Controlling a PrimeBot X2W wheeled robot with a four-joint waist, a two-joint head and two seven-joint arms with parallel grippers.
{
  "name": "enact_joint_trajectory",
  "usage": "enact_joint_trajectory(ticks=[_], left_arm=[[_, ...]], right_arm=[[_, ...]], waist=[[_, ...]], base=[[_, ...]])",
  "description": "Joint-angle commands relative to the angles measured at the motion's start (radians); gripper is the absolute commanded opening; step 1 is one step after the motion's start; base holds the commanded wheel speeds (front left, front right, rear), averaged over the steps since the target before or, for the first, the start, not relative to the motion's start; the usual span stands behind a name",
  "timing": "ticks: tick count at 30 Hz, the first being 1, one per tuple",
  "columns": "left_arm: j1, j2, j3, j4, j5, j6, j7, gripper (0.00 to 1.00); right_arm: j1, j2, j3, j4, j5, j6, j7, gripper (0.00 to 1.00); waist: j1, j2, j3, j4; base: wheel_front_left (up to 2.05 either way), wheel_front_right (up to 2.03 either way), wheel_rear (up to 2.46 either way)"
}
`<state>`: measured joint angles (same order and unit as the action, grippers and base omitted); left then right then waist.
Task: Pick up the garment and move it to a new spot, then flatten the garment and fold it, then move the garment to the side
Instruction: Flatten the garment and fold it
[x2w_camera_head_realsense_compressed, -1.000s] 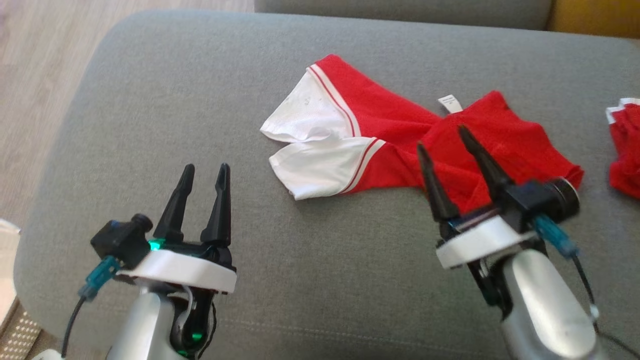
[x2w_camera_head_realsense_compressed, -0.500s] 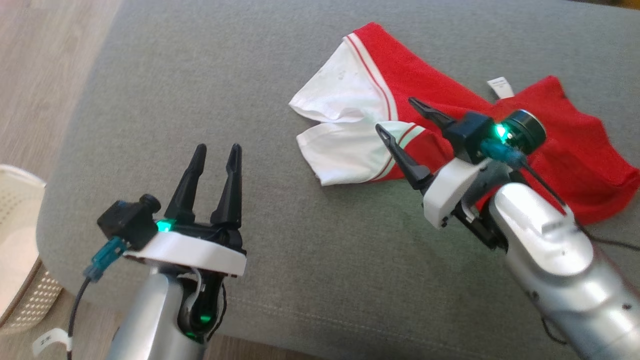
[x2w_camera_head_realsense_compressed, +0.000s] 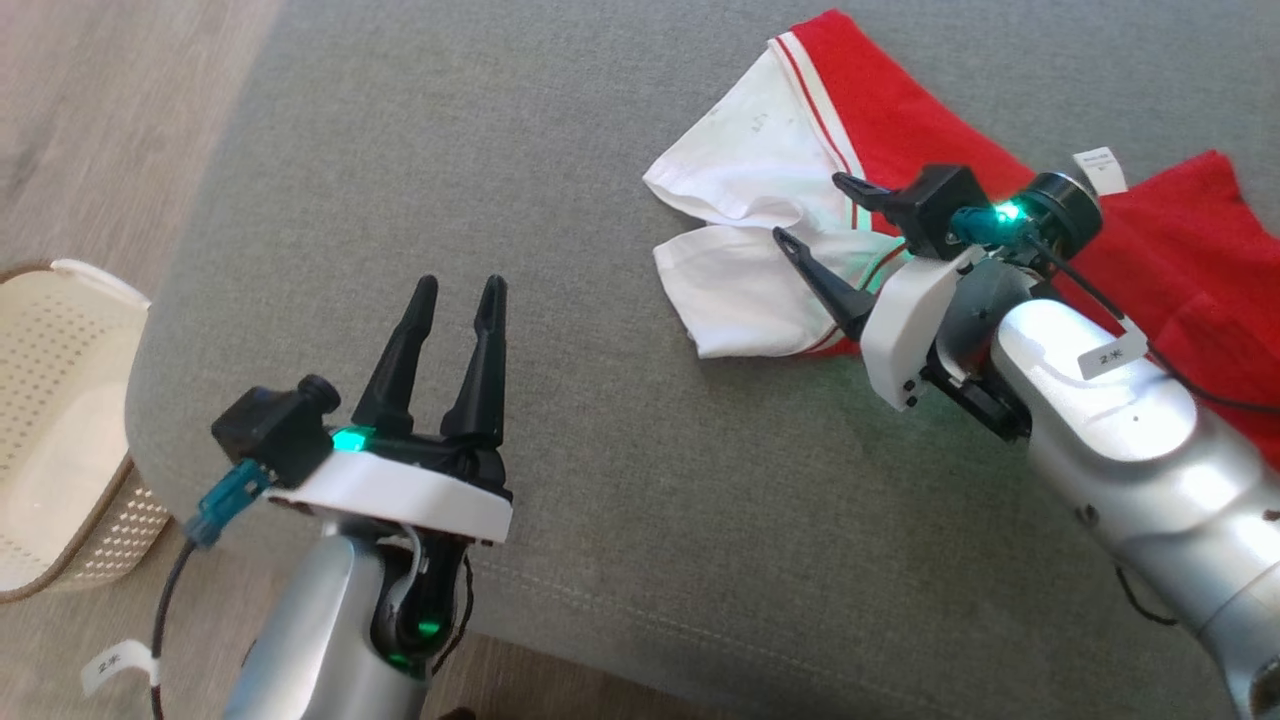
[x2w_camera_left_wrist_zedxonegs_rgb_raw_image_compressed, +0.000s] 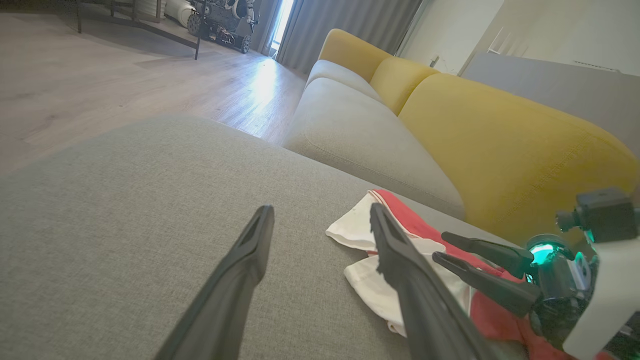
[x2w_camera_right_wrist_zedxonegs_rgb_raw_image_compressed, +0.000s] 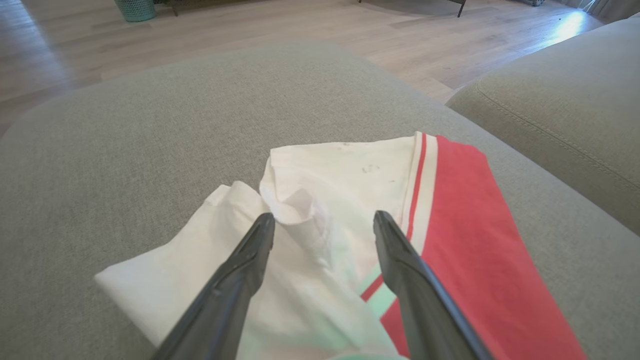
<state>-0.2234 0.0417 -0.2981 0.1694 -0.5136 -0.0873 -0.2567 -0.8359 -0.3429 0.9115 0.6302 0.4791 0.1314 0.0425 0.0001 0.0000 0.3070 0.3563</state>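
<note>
The garment (x2w_camera_head_realsense_compressed: 900, 120) is a red shirt with white, red-striped sleeves, lying crumpled on the grey cushion (x2w_camera_head_realsense_compressed: 620, 480) at the upper right. My right gripper (x2w_camera_head_realsense_compressed: 808, 208) hovers open just over the white sleeves, fingers pointing left. From the right wrist, that gripper (x2w_camera_right_wrist_zedxonegs_rgb_raw_image_compressed: 324, 217) straddles a raised sleeve fold of the garment (x2w_camera_right_wrist_zedxonegs_rgb_raw_image_compressed: 350, 180) with nothing pinched. My left gripper (x2w_camera_head_realsense_compressed: 462, 285) stands open over bare cushion at the lower left, well apart from the shirt. In the left wrist view, my left gripper (x2w_camera_left_wrist_zedxonegs_rgb_raw_image_compressed: 321, 210) points ahead over bare cushion, with the garment (x2w_camera_left_wrist_zedxonegs_rgb_raw_image_compressed: 357, 230) and the right gripper (x2w_camera_left_wrist_zedxonegs_rgb_raw_image_compressed: 440, 245) off to its right.
A cream perforated basket (x2w_camera_head_realsense_compressed: 60, 400) stands on the wood floor (x2w_camera_head_realsense_compressed: 90, 120) off the cushion's left edge. Behind the cushion run a second grey seat (x2w_camera_left_wrist_zedxonegs_rgb_raw_image_compressed: 360, 135) and a yellow backrest (x2w_camera_left_wrist_zedxonegs_rgb_raw_image_compressed: 500, 140). Bare cushion stretches left of and in front of the shirt.
The head camera has turned, shifting the scene rightwards and bringing the basket into view. My right gripper has swung from the red body to over the white sleeves. The left gripper has stayed open.
</note>
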Motion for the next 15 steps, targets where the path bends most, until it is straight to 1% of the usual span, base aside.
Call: enact_joint_trajectory(ticks=[1,6,7,9,10,15], left_arm=[[-0.036,0.009,0.028,-0.031,-0.009,0.007,-0.005,1.0],[-0.04,0.009,0.024,-0.032,-0.014,0.009,-0.005,1.0],[-0.041,0.009,0.023,-0.033,-0.015,0.01,-0.005,1.0],[-0.043,0.009,0.021,-0.034,-0.018,0.012,-0.005,1.0],[-0.045,0.009,0.02,-0.034,-0.02,0.012,-0.005,1.0],[-0.05,0.009,0.013,-0.034,-0.026,0.014,-0.005,1.0]], right_arm=[[-0.028,-0.004,0.019,-0.009,0.016,-0.001,-0.014,1.0],[-0.062,-0.009,0.069,0.028,0.052,-0.001,-0.02,1.0],[-0.068,-0.008,0.078,0.034,0.061,-0.001,-0.02,0.58],[-0.081,-0.006,0.093,0.044,0.079,-0.001,-0.02,0.1],[-0.089,-0.006,0.099,0.048,0.087,-0.001,-0.022,0.0],[-0.123,-0.014,0.115,0.064,0.122,-0.001,-0.047,0.0]], waist=[[-0.0001,0.0,0.004,0.006],[-0.0001,0.0,0.01,0.014],[-0.0001,0.0,0.011,0.014],[-0.0001,0.0,0.015,0.016],[-0.0001,0.0,0.017,0.017],[-0.0001,0.0,0.017,0.022]], base=[[0.0,0.0,0.0],[0.0,0.0,0.0],[0.0,0.0,0.0],[0.0,0.0,0.0],[0.0,0.0,0.0],[0.0,0.0,0.0]])
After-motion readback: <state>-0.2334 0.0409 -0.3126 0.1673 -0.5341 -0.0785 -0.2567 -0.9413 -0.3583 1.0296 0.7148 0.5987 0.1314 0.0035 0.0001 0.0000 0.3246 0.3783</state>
